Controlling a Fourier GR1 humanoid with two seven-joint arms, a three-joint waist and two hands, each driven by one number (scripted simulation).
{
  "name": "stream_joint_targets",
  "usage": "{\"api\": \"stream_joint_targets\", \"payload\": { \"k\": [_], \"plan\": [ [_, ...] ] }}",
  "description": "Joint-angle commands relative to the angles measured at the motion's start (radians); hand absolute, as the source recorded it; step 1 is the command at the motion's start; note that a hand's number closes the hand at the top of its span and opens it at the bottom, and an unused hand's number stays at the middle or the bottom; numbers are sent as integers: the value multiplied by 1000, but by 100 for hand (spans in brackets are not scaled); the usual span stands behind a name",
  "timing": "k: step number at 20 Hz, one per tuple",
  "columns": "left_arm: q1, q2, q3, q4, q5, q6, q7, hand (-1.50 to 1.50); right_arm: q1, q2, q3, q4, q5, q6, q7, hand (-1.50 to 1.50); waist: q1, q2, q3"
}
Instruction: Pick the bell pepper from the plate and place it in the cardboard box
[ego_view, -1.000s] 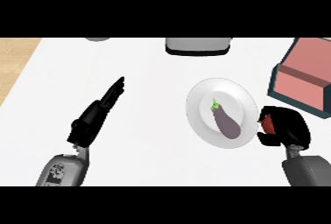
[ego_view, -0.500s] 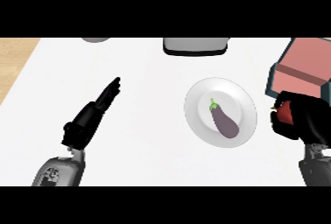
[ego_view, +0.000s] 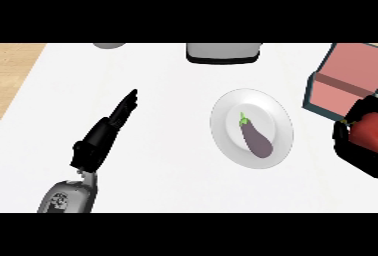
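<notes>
At the right edge my right hand (ego_view: 356, 150) is curled round a red bell pepper (ego_view: 367, 127), held just below and in front of the cardboard box (ego_view: 345, 82). The box stands at the upper right, with a pinkish inside and dark outer walls. A white plate (ego_view: 224, 122) lies to the left of the hand and carries a purple eggplant (ego_view: 255, 139) with a green stem. My left hand (ego_view: 109, 129) lies on the counter at the left with straight fingers pointing up and right, holding nothing.
A grey appliance with a dark base (ego_view: 224, 52) stands at the counter's back edge. A grey round object (ego_view: 109, 45) shows partly at the back left. A wooden floor strip (ego_view: 16, 70) runs along the far left.
My right hand has moved right and up with the red pepper, from beside the plate toward the box. The left hand has not moved.
</notes>
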Motion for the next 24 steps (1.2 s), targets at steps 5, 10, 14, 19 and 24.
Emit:
{"api": "stream_joint_targets", "payload": {
  "k": [5,10,14,19,24],
  "plan": [
    [-33,-9,7,-61,0,-4,81,0,-117,-14,-177,-63,-82,97,118,150,8,3,1],
    [-2,-28,-8,36,-38,1,-35,0,-192,-81,-261,80,-99,82,56,150,9,4,1],
    [-22,-21,-2,-12,-13,-27,34,0,-331,-101,-258,312,-73,2,18,150,19,6,1],
    [-58,2,48,1,25,-63,29,0,-431,-142,-299,451,-131,7,-10,150,16,5,1],
    [-96,-47,22,86,-15,-23,-8,0,-461,-180,-352,680,-120,-130,-134,150,13,7,1]
  ]
}}
